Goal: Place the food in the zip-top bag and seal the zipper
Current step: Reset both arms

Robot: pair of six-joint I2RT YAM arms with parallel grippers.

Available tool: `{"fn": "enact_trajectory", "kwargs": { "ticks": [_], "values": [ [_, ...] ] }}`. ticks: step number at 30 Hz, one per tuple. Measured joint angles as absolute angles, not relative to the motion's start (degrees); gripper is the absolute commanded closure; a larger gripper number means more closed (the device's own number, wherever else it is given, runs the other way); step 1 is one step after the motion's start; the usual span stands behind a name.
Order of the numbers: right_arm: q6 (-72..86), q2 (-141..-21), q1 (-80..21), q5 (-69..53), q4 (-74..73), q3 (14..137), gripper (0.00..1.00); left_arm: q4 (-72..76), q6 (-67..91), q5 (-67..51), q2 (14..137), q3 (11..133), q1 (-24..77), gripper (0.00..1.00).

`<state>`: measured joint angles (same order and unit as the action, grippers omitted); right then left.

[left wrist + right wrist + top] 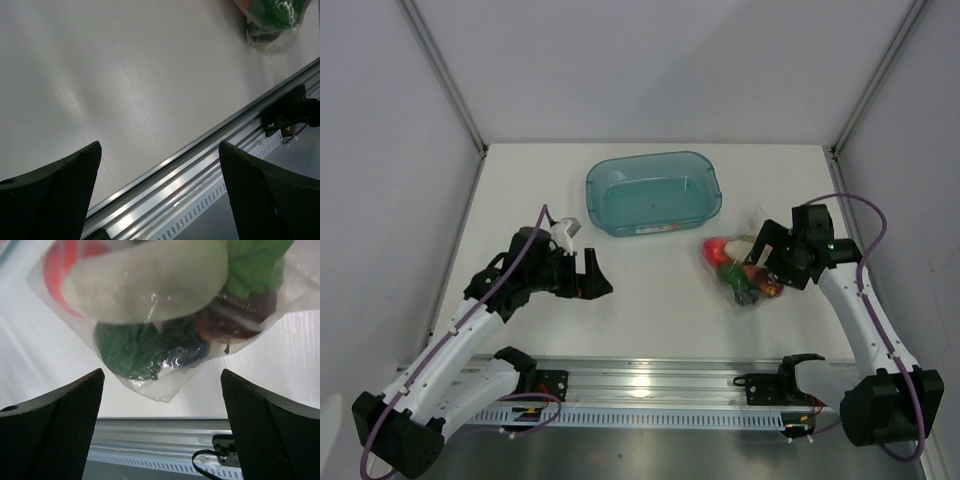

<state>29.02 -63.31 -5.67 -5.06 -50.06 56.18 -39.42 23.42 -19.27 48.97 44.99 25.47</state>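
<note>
The zip-top bag [741, 272] lies on the white table right of centre, with the food inside it. Through the clear plastic in the right wrist view I see a white oblong [150, 282], a red piece [54, 269], a green piece [129, 352], a dark purple piece [186, 347] and a dark red piece [235, 320]. My right gripper [768, 262] is open above the right part of the bag, and nothing sits between its fingers; the bag's corner [161, 390] hangs before them. I cannot make out the zipper. My left gripper [601, 273] is open over bare table, well left of the bag [272, 27].
A teal translucent tub [653, 193] stands at the back centre, behind the bag. An aluminium rail [650, 385] with the arms' mounts runs along the near edge. White walls close in the table on the left, right and back.
</note>
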Motion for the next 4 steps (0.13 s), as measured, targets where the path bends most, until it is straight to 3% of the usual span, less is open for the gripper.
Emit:
{"fn": "enact_trajectory", "kwargs": {
  "ticks": [4],
  "values": [
    [30.44, -58.54, -6.22, -9.76, -49.15, 49.15, 0.01, -36.53, 27.03, -21.85, 45.8, 40.58, 25.47, 0.0]
  ]
}}
